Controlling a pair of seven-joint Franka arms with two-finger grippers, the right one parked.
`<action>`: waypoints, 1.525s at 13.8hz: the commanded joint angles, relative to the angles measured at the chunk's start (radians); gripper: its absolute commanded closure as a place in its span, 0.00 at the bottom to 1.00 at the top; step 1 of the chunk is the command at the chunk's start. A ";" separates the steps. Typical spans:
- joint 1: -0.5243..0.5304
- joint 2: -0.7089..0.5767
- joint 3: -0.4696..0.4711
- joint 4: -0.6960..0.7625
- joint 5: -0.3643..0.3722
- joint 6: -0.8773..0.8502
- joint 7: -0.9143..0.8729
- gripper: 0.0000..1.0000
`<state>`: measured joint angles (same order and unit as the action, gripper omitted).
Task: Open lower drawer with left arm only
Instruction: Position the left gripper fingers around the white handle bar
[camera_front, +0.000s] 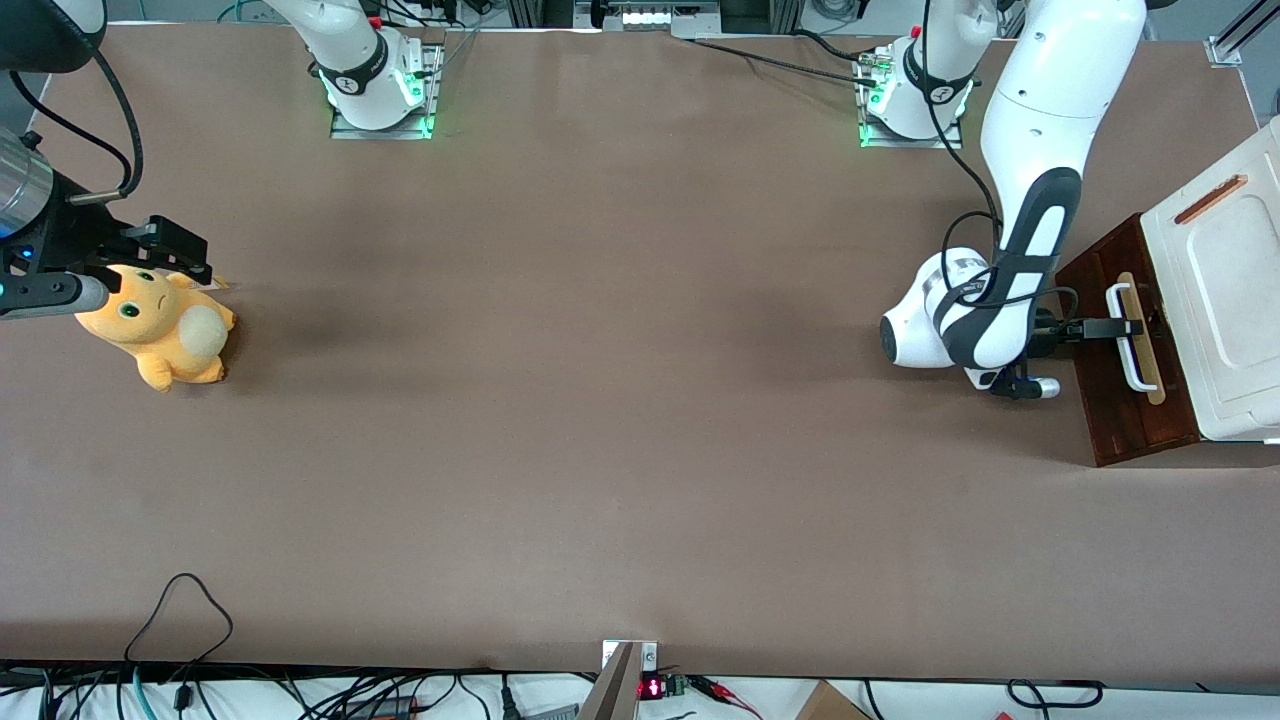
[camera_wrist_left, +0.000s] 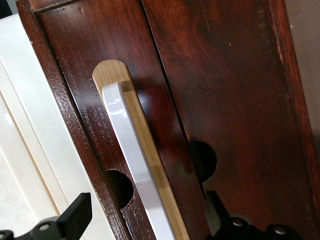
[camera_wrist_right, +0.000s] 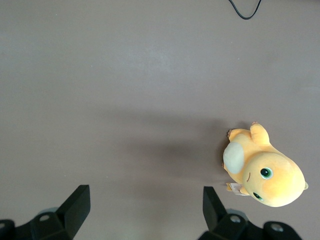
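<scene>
The lower drawer (camera_front: 1105, 400) is a dark reddish-brown wooden front at the working arm's end of the table. Its white loop handle (camera_front: 1133, 345) sits on a pale wood strip (camera_front: 1150, 385). The left arm (camera_front: 1010, 290) reaches down to it, and my gripper (camera_front: 1125, 328) is at the handle's middle. In the left wrist view my gripper (camera_wrist_left: 147, 200) is open, one black finger (camera_wrist_left: 75, 215) on each side of the white handle (camera_wrist_left: 132, 150), not touching it. The drawer front (camera_wrist_left: 80, 65) fills that view, and none of the drawer's inside shows.
The white cabinet top (camera_front: 1225, 300) with an orange-brown slot (camera_front: 1210, 198) rises above the drawer. An orange plush toy (camera_front: 160, 330) lies toward the parked arm's end of the table. A black cable loop (camera_front: 180, 610) lies near the table's front edge.
</scene>
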<state>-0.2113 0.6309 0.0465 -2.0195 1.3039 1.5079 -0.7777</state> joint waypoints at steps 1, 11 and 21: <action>0.010 0.007 -0.005 0.016 0.028 -0.014 0.000 0.00; 0.030 0.013 -0.005 0.018 0.026 -0.015 -0.003 0.14; 0.035 0.013 -0.005 0.019 0.023 -0.018 -0.014 0.45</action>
<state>-0.1847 0.6335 0.0473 -2.0159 1.3076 1.5078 -0.7828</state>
